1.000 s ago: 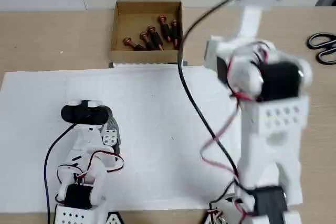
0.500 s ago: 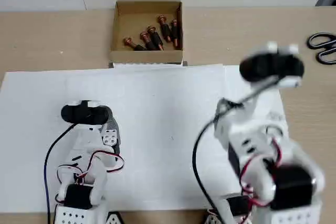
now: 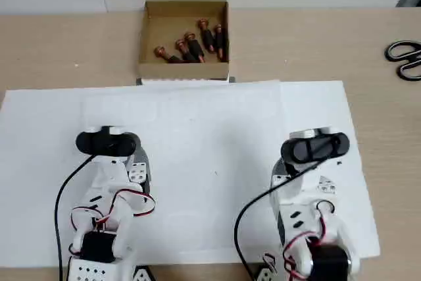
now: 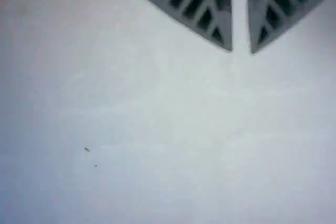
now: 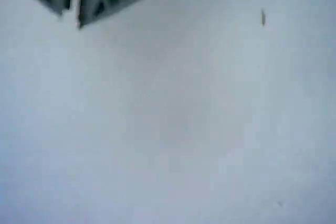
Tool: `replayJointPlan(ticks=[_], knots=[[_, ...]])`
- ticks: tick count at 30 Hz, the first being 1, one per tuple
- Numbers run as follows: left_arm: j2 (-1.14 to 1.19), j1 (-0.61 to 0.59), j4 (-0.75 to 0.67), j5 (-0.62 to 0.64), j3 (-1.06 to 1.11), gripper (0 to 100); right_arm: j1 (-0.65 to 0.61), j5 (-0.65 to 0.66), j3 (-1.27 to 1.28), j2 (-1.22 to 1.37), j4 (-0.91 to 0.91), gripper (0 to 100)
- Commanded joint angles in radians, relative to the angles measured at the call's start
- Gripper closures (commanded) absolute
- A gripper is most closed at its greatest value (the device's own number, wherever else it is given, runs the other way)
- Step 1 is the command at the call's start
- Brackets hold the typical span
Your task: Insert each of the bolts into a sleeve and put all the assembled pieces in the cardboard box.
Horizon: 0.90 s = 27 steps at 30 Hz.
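Note:
The cardboard box stands at the far edge of the table, with several copper-headed bolts in black sleeves lying inside it. Both arms are folded low over the white paper near the front edge. My left gripper points down at bare paper, its grey ribbed fingers shut with only a thin slit between them and nothing held. My right gripper is likewise shut and empty just above the paper. In the high view the left arm sits front left and the right arm front right.
A white paper sheet covers the middle of the wooden table. Black scissors lie at the right edge. Cables loop beside both arm bases.
The right arm has come back from its raised reach near the box and folded down to the front right. The left arm has not moved.

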Motion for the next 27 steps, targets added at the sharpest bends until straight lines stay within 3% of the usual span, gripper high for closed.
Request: replayJointPlan(ticks=[1, 18, 27], knots=[[0.006, 0.006, 0.000, 0.005, -0.004, 99, 0.022, 0.020, 0.054, -0.008, -0.067, 99.5], [0.006, 0.006, 0.000, 0.005, -0.004, 99, 0.084, 0.021, 0.302, -0.024, -0.108, 99.5], [0.006, 0.006, 0.000, 0.005, -0.004, 99, 0.163, 0.015, 0.311, -0.024, -0.136, 99.5]])
